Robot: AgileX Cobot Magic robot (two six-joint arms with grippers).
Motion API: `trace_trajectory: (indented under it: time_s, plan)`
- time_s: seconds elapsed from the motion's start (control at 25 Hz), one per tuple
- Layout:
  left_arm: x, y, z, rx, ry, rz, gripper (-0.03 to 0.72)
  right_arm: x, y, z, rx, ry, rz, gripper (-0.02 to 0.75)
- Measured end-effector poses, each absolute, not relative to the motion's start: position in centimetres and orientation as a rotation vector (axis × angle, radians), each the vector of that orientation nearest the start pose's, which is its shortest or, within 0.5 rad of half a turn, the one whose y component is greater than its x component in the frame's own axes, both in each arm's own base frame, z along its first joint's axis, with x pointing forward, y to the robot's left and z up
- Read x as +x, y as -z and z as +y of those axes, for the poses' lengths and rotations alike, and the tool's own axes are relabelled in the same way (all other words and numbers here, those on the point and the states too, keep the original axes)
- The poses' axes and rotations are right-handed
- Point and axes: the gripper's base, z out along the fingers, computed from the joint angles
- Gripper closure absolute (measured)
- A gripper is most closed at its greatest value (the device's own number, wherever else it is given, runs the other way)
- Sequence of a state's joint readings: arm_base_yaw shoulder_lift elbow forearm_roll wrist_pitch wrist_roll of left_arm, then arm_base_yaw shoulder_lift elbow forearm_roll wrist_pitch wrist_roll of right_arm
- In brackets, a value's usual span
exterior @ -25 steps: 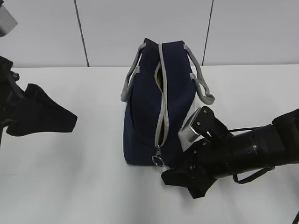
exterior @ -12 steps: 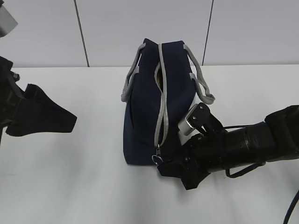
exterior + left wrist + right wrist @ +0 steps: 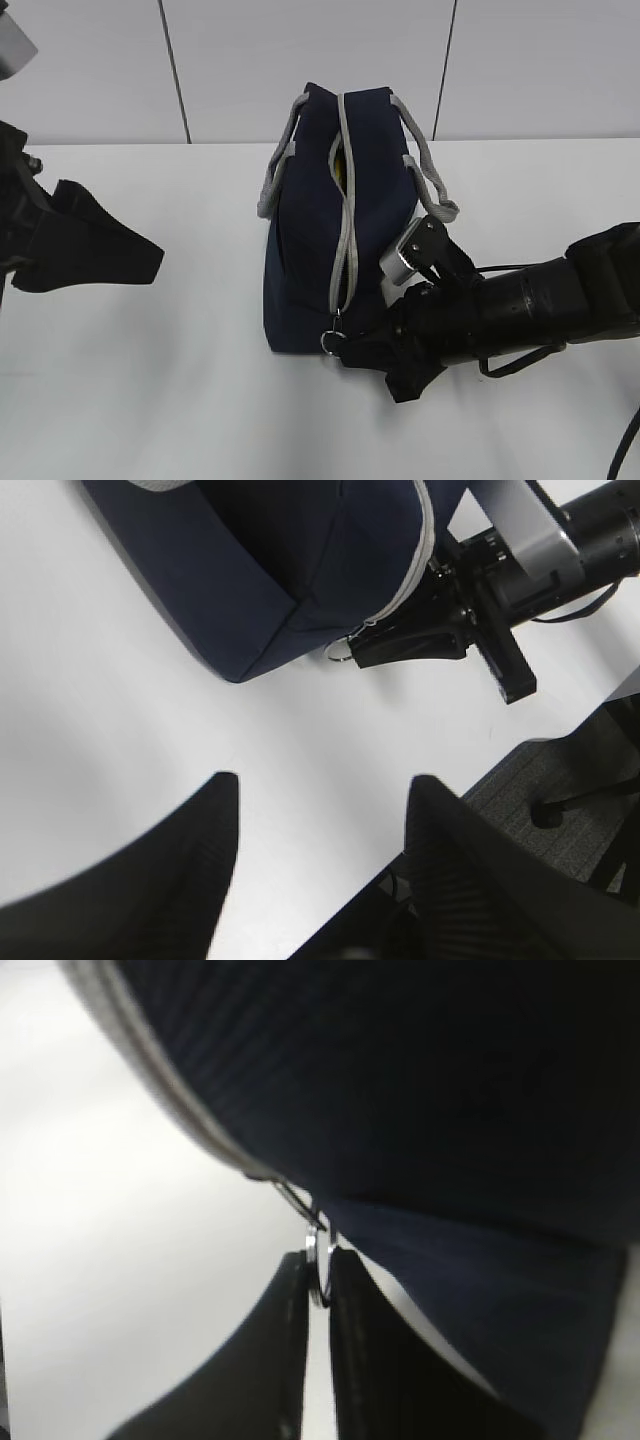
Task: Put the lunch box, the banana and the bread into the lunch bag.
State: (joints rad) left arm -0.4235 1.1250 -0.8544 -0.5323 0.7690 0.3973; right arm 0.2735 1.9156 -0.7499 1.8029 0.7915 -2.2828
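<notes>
Now right tool [image 3: 318, 1290] pinches thin metal ring pull [image 3: 318, 1260] on navy fabric lunch bag [image 3: 310, 250].

White table [image 3: 180, 400], grey panelled wall [image 3: 300, 50] behind, office chair base [image 3: 575, 800] nr edge.

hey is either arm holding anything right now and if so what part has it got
The right end effector is pinched on the ring pull of the lunch bag zipper, at the bag's bottom front corner. The left end effector is open and holds nothing.
</notes>
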Motion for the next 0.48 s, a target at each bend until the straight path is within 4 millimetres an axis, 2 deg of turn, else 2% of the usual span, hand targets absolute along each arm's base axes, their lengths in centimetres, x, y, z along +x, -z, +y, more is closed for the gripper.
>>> trace_trajectory:
  time_s: [0.08,0.24,0.48]
  plan:
    - [18.5,-30.5,-11.9,0.674,0.628,2.38,0.303,28.4,-11.6,14.6,-1.048,-0.869,2.018,0.734]
    - [18.5,-30.5,-11.9,0.675,0.629,2.381,0.303,28.1,-11.7,14.6,-1.058,-0.894,2.046,0.738]
    - [18.5,-30.5,-11.9,0.675,0.629,2.382,0.312,27.6,-14.4,14.2,-1.097,-0.835,2.045,0.738]
